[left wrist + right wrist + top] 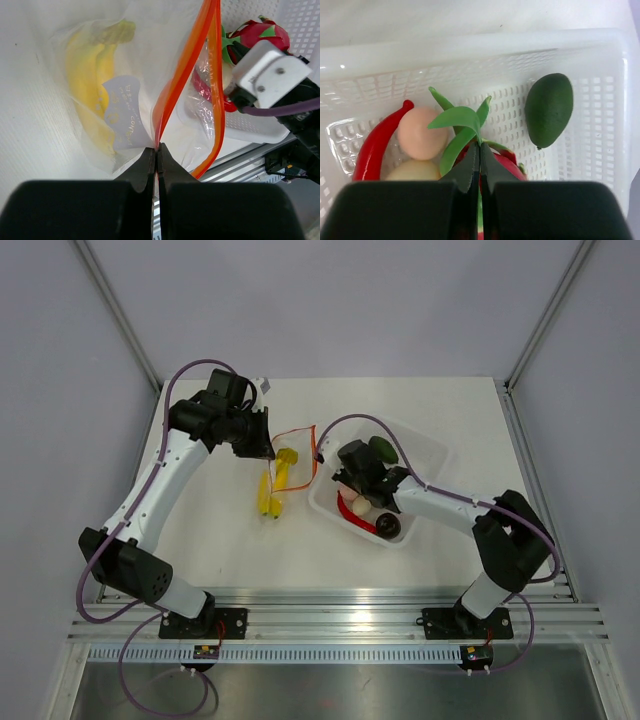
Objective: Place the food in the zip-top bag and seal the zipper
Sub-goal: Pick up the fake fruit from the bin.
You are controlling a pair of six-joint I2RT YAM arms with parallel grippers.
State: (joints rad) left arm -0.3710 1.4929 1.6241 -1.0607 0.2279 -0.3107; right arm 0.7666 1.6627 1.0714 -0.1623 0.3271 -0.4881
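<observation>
Zip-top bag (pixel 285 472): clear, crinkly, on counter (pixel 220 560) just beside tray, mouth gaping. Orange-red zipper (pixel 214 75) unsealed, its two strips bowed apart. Contents: yellow banana (pixel 87 70), seen thru plastic next to a white printed label (pixel 122 115). My left claw (pixel 157 150) is clenched on bag's mouth edge at the zipper corner.

White perforated tray (pixel 580 55) holds: dk green avocado (pixel 549 110), long red chilli (pixel 377 145), peach-coloured ball (pixel 422 132), whitish piece (pixel 415 171), dragon fruit (pixel 510 162). My right claw (pixel 480 150) is clenched on dragon fruit's green leaves, inside tray.
</observation>
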